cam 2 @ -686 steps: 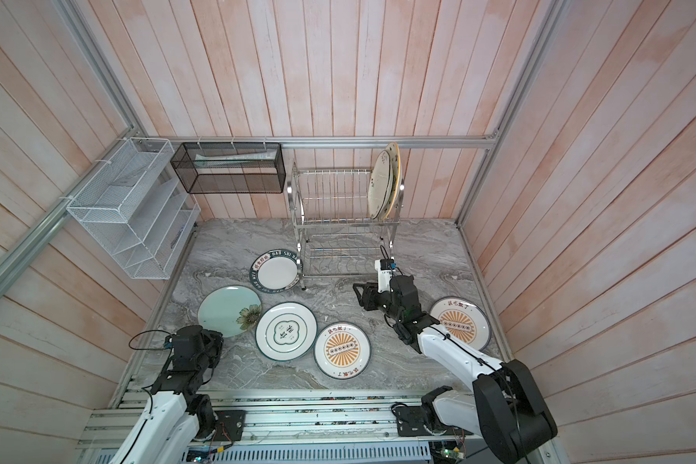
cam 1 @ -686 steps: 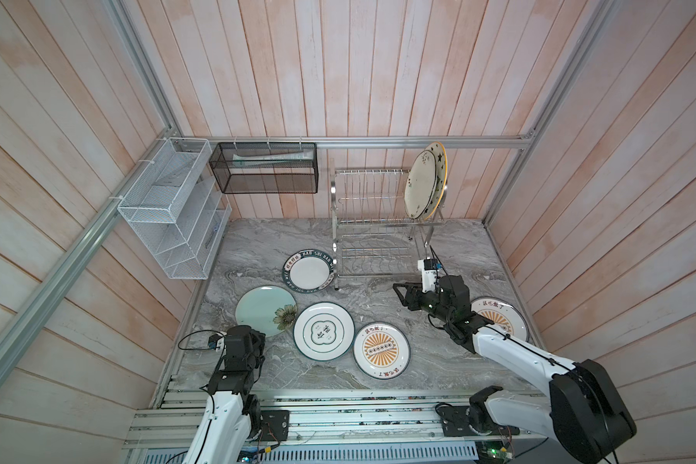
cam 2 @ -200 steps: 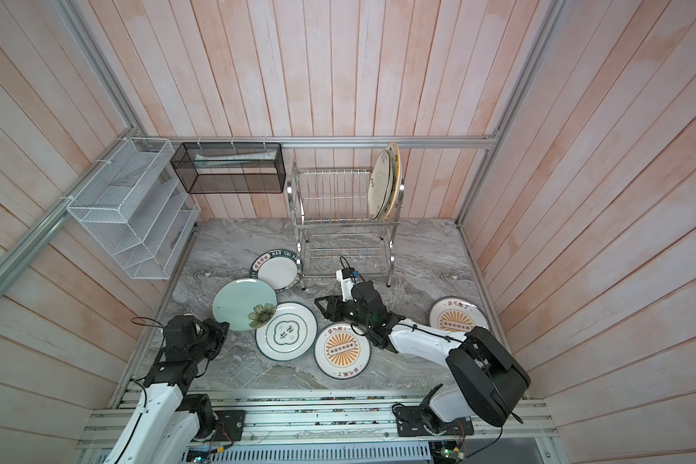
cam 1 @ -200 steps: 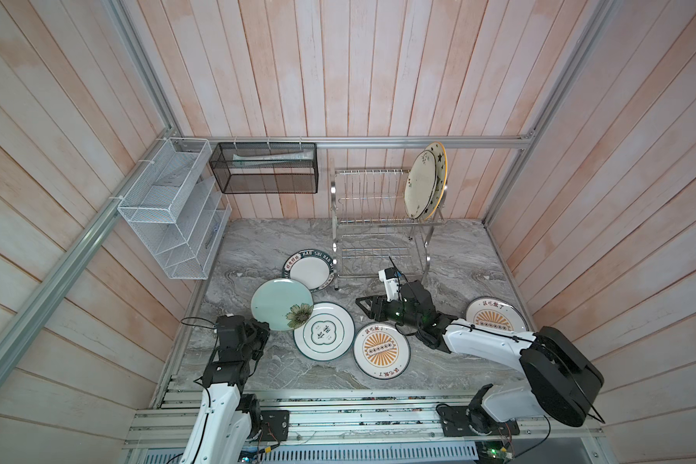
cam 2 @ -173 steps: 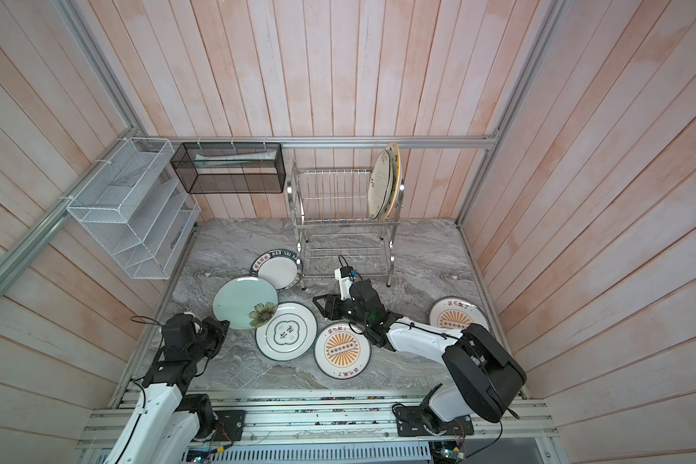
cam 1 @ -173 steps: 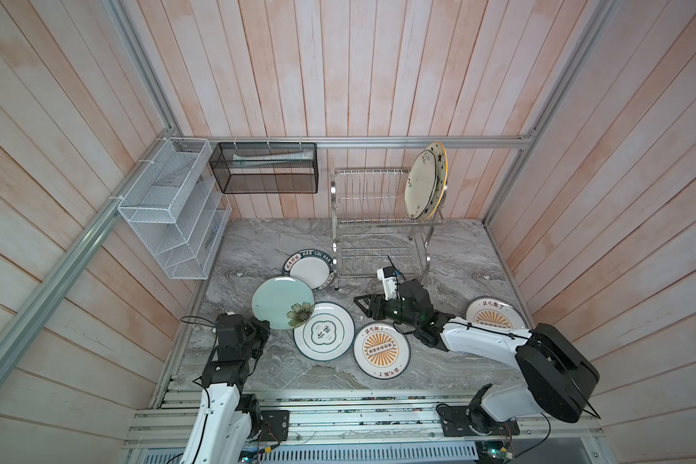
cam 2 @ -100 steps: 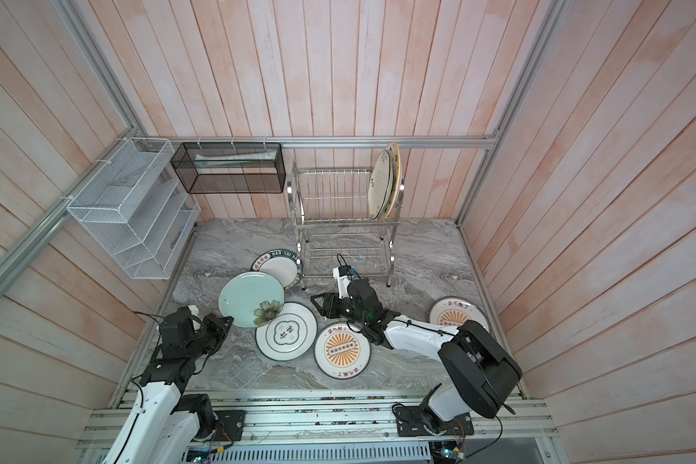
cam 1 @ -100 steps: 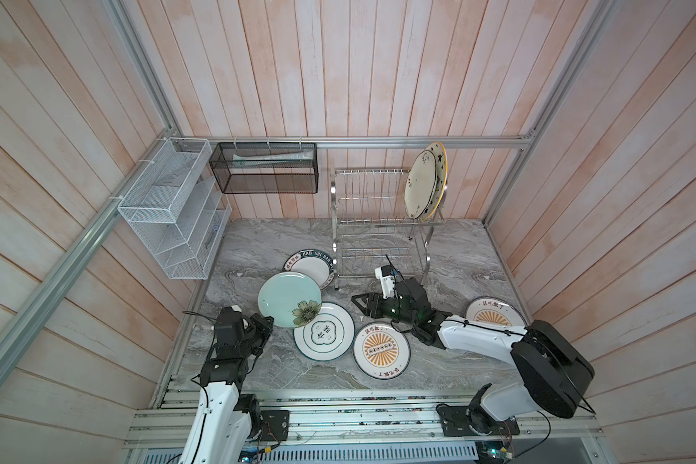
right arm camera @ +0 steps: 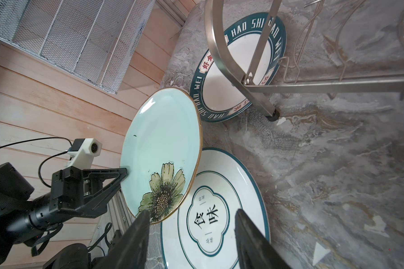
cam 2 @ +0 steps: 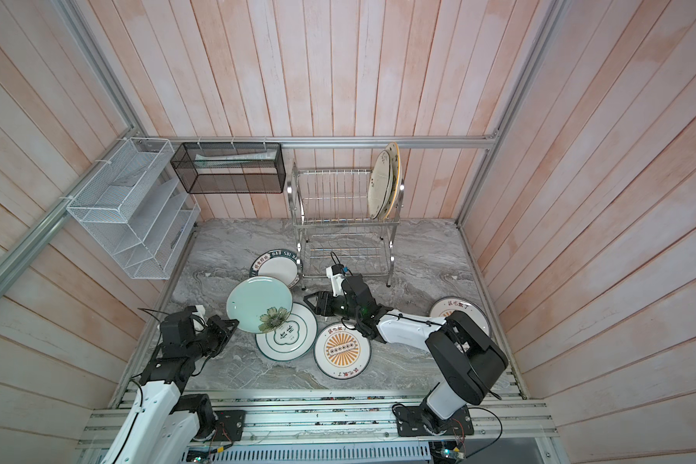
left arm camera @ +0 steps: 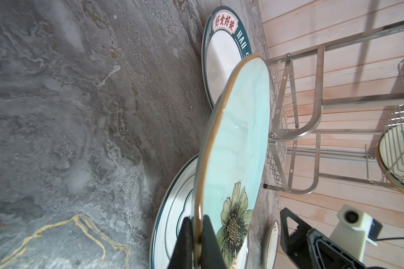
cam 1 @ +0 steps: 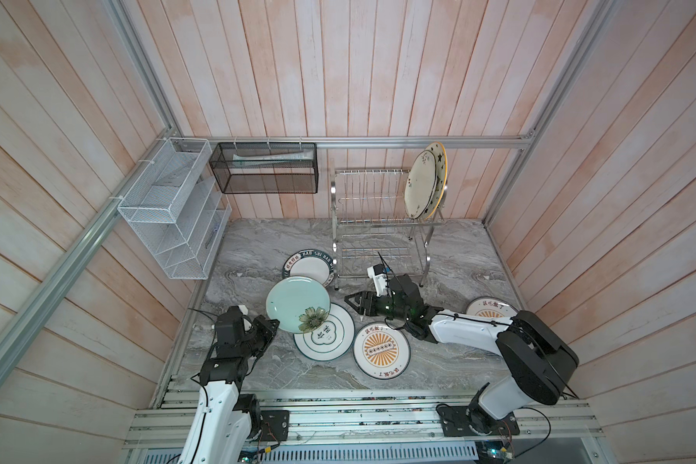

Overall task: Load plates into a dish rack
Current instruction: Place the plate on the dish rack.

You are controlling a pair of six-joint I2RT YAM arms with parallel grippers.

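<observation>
Grip check: left tool [cam 1: 272, 323] clenched on the near rim of the pale green plate [cam 1: 296, 299], edge pinched between both fingers [left arm camera: 211, 246] in the left wrist view. Plate is off the counter [cam 1: 459, 257], tilted, flower end nearest the tool. In both top views it overlaps the clover-pattern plate [cam 1: 326, 339] and the lettered plate [cam 1: 308, 267]; contact with either, can't tell. Right tool [cam 1: 353, 308] sits low just beside the green plate's flower side, jaws apart, nothing between them. In the right wrist view one finger [right arm camera: 138, 233] lines up with the plate's lower rim; touching or not, can't tell. Rack [cam 1: 378, 225] stands at the back of the counter, two plates upright at the right end of its top tier: cream plate [cam 1: 418, 189], then starred plate [cam 1: 441, 158] at the very end. Sunburst plate [cam 1: 380, 351] lies flat beside the clover-pattern one; second sunburst plate [cam 1: 491, 309] lies flat near the counter's right edge, partly hidden by the right arm.
</observation>
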